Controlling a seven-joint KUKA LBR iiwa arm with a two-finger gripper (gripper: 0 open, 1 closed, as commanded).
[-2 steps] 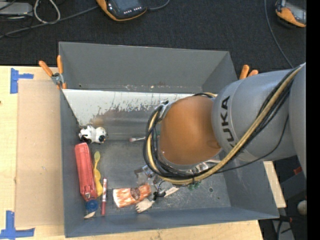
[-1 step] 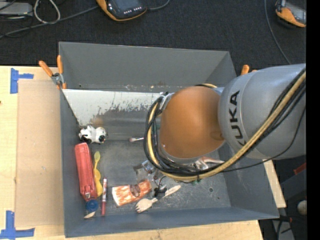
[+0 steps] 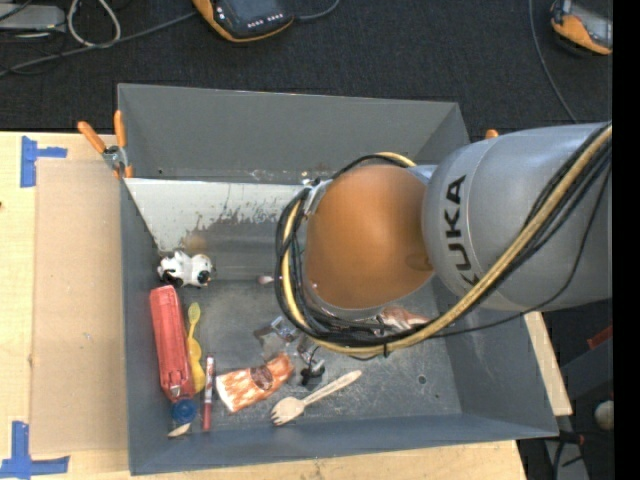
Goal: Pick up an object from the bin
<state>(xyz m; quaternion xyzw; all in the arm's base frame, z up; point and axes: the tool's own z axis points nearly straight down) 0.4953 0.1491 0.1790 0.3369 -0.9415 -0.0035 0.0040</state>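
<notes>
1. A dark surface strewn with cables (image 3: 90,13) lies behind, and in front of it sits the grey bin (image 3: 290,128), its loose things gathered along the near side.
2. Take the crumpled orange-and-white packet (image 3: 250,383) as the landmark. The tool (image 3: 296,353) hangs just up and right of it, low over the bin floor, tucked under the arm's orange cover (image 3: 365,233).
3. Spread or pressed together? The cover hides too much, so I cannot tell. Nothing shows pinched in it.
4. Just right of the packet a wooden fork (image 3: 315,396) lies flat. Left of the packet are a red pen (image 3: 208,403), a yellow strip (image 3: 194,338) and a long red case (image 3: 168,343). A cow toy (image 3: 186,268) lies well up and left.
5. My read is that the wrist points straight down to keep the arm (image 3: 520,218) clear of the bin's sloping walls. The packet is the nearest thing, so it is the likeliest pick. It is not lifted yet and rests on the bin floor.
</notes>
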